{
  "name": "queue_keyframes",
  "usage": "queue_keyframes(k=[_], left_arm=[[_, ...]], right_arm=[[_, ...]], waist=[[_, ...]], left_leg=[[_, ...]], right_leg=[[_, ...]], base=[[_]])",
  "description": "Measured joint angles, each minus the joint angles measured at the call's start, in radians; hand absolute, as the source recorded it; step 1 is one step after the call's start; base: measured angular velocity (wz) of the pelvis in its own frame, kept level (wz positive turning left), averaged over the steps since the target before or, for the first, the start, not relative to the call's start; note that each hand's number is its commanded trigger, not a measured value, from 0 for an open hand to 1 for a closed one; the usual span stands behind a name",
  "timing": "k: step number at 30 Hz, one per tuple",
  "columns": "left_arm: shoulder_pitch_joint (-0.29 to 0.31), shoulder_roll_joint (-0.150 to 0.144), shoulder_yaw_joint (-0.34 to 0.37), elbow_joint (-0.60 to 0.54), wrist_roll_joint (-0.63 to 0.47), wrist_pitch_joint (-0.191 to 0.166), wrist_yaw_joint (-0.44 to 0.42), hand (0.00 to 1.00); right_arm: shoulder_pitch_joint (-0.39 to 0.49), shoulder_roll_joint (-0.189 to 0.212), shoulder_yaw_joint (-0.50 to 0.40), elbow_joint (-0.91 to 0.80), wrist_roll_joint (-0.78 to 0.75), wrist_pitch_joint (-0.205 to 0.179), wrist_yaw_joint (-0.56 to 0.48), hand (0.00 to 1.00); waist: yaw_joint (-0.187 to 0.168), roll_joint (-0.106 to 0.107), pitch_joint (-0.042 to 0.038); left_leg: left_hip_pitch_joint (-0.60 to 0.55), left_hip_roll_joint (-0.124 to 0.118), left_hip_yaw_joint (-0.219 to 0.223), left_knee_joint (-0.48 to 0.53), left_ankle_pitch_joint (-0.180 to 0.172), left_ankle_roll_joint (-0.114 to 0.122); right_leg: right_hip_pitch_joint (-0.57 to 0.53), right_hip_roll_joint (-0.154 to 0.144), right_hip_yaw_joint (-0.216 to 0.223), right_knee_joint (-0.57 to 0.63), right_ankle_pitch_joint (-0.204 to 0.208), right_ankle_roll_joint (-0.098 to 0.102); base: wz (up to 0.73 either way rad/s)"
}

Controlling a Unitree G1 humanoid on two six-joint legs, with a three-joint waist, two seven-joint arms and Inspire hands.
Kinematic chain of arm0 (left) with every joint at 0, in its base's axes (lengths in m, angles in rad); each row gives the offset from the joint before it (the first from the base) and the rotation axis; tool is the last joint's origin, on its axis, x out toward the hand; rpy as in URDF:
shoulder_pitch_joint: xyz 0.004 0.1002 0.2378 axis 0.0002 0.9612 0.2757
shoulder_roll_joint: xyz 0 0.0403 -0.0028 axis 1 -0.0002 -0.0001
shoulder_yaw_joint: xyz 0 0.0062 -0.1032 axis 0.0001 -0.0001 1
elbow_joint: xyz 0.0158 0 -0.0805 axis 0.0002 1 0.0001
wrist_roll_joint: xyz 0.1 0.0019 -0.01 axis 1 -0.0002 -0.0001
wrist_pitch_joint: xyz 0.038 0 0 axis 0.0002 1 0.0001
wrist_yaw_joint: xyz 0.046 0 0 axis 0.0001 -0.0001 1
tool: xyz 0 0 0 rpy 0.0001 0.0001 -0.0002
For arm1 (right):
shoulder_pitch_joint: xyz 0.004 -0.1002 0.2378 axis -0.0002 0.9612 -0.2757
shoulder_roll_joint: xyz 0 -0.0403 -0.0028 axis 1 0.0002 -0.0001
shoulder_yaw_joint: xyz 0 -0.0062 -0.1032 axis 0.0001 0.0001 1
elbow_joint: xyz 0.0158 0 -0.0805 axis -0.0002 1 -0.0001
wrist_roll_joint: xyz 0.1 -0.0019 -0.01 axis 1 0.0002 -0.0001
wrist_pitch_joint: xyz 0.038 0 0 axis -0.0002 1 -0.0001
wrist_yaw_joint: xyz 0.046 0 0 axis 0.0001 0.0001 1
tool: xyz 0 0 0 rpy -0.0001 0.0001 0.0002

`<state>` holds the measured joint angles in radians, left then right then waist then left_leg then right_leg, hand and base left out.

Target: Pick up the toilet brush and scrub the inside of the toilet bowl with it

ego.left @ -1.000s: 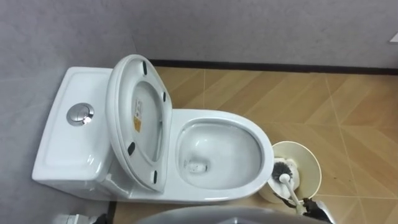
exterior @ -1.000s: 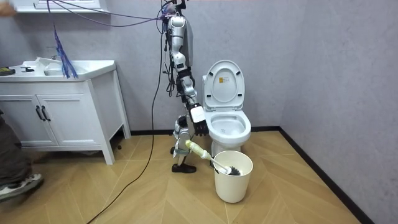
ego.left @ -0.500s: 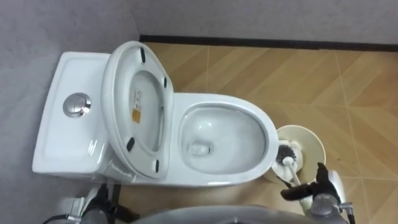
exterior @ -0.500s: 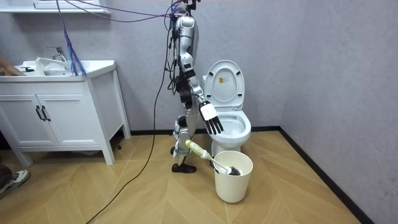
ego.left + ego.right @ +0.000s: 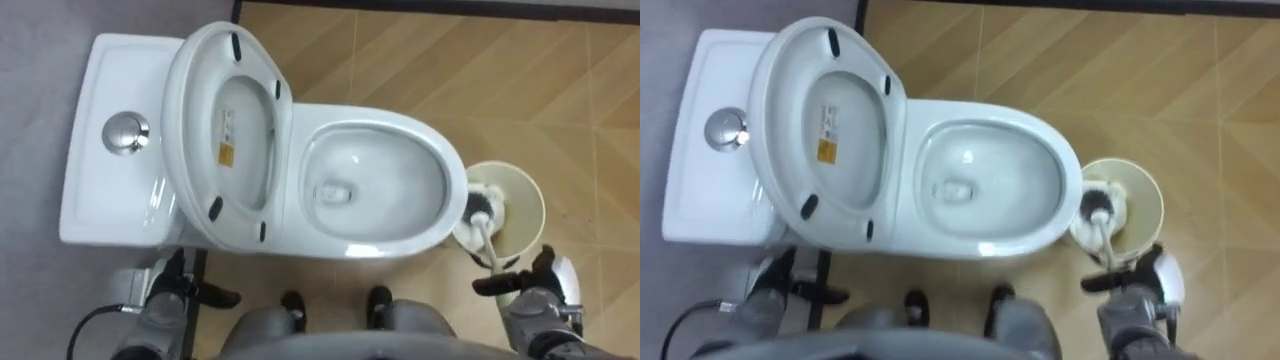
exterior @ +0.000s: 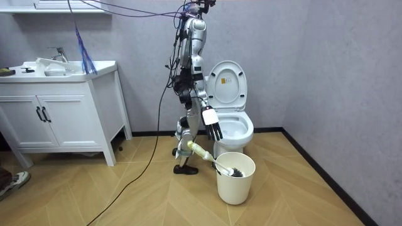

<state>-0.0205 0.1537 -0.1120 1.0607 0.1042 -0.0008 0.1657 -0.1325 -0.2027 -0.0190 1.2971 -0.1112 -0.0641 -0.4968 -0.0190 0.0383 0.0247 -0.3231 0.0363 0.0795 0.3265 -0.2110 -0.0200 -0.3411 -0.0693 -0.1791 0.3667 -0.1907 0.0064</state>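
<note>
Hardly started: no brushing yet. Empty right robot hand point(image 5: 540, 290), spread apart, just beside the toilet brush point(image 5: 486, 230) handle; bristles down in the bucket point(image 5: 540, 205) ahead of it. Open toilet point(image 5: 390, 120) off to its left. Low left robot hand point(image 5: 170, 300): empty. Left to do: grab, lift, scrub.

This is a bathroom. A white toilet point(image 6: 230, 125) stands against the grey wall in the middle of the room view, its seat and lid point(image 6: 226, 85) raised. From above, its cistern point(image 5: 100, 195) shows a round chrome flush button point(image 5: 127, 133). At the room view's left is a white vanity cabinet point(image 6: 59, 119) with a tap point(image 6: 58, 53) on top. Wood-pattern flooring point(image 6: 301, 194) meets dark skirting point(image 6: 270, 130). A cream bucket point(image 6: 235, 185) holding a toilet brush point(image 6: 235, 171) sits just in front of the bowl.
</note>
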Motion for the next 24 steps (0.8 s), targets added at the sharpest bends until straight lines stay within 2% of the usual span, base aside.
queue_keyframes(k=[1, 3, 5, 7, 9, 11, 13, 15, 20, 22, 24], left_arm=[[-0.021, 0.0, -0.01, -0.001, -0.014, 0.0, 0.001, 0.0], [-0.048, -0.001, -0.012, -0.005, -0.037, -0.002, 0.001, 0.0], [-0.073, -0.009, -0.018, -0.017, -0.056, -0.001, 0.002, 0.0], [-0.095, -0.014, -0.038, -0.048, -0.073, 0.0, 0.019, 0.0], [-0.115, -0.016, -0.056, -0.079, -0.075, 0.001, 0.02, 0.0], [-0.125, -0.012, -0.076, -0.116, -0.096, 0.0, 0.021, 0.0], [-0.133, 0.0, -0.099, -0.16, -0.147, -0.005, 0.021, 0.0], [-0.153, 0.0, -0.107, -0.189, -0.182, -0.005, 0.021, 0.0], [-0.168, 0.005, -0.142, -0.278, -0.216, -0.005, 0.014, 0.0], [-0.168, 0.016, -0.151, -0.318, -0.23, -0.005, 0.006, 0.0], [-0.171, 0.024, -0.164, -0.337, -0.23, -0.001, -0.003, 0.0]], right_arm=[[-0.019, -0.007, 0.0, 0.005, 0.002, 0.0, -0.008, 0.0], [-0.047, -0.021, 0.0, 0.012, 0.001, 0.0, -0.01, 0.0], [-0.051, -0.044, 0.009, 0.01, 0.002, 0.0, -0.01, 0.0], [-0.063, -0.074, 0.041, 0.013, 0.002, 0.009, -0.012, 0.0], [-0.066, -0.091, 0.059, 0.013, 0.001, 0.016, -0.016, 0.0], [-0.085, -0.107, 0.067, 0.016, 0.003, 0.031, -0.017, 0.0], [-0.13, -0.123, 0.068, 0.027, 0.008, 0.042, -0.017, 0.0], [-0.157, -0.135, 0.072, 0.026, 0.025, 0.045, -0.018, 0.0], [-0.192, -0.163, 0.097, 0.023, 0.033, 0.076, -0.017, 0.0], [-0.192, -0.174, 0.135, 0.02, 0.035, 0.082, -0.016, 0.0], [-0.196, -0.182, 0.166, 0.019, 0.037, 0.088, -0.014, 0.0]], waist=[[0.003, -0.001, 0.0048], [0.005, -0.003, 0.0088], [0.001, -0.004, 0.0096], [0.008, -0.004, 0.0103], [0.021, -0.005, 0.013], [0.029, -0.006, 0.0165], [0.031, -0.002, 0.0198], [0.028, -0.003, 0.029], [0.045, -0.002, 0.0286], [0.056, -0.002, 0.0283], [0.058, -0.002, 0.0282]], left_leg=[[-0.04, -0.002, 0.001, 0.026, 0.0, 0.0], [-0.104, -0.006, 0.001, 0.069, -0.002, 0.002], [-0.165, -0.017, 0.002, 0.115, -0.005, 0.008], [-0.257, -0.019, 0.018, 0.199, -0.023, 0.035], [-0.323, -0.023, 0.027, 0.253, -0.031, 0.048], [-0.388, -0.029, 0.03, 0.309, -0.041, 0.061], [-0.471, -0.027, 0.038, 0.391, -0.088, 0.069], [-0.539, -0.026, 0.035, 0.461, -0.099, 0.075], [-0.678, -0.023, 0.039, 0.604, -0.114, 0.079], [-0.732, -0.015, 0.045, 0.656, -0.122, 0.089], [-0.769, -0.014, 0.052, 0.688, -0.122, 0.089]], right_leg=[[-0.043, -0.004, 0.004, 0.028, 0.0, 0.0], [-0.114, -0.016, 0.007, 0.083, -0.002, -0.002], [-0.179, -0.036, 0.01, 0.148, -0.016, -0.002], [-0.271, -0.053, 0.015, 0.231, -0.032, -0.002], [-0.334, -0.068, 0.016, 0.278, -0.044, 0.001], [-0.396, -0.076, 0.038, 0.33, -0.061, 0.002], [-0.477, -0.09, 0.041, 0.406, -0.104, 0.0], [-0.544, -0.105, 0.05, 0.482, -0.124, 0.001], [-0.687, -0.121, 0.071, 0.621, -0.149, -0.002], [-0.744, -0.123, 0.079, 0.674, -0.152, -0.005], [-0.787, -0.124, 0.092, 0.711, -0.153, -0.008]], base=[[0.05], [0.03], [0.14], [0.08], [0.06], [0.07], [0.0], [0.11], [0.04], [0.0], [-0.02]])
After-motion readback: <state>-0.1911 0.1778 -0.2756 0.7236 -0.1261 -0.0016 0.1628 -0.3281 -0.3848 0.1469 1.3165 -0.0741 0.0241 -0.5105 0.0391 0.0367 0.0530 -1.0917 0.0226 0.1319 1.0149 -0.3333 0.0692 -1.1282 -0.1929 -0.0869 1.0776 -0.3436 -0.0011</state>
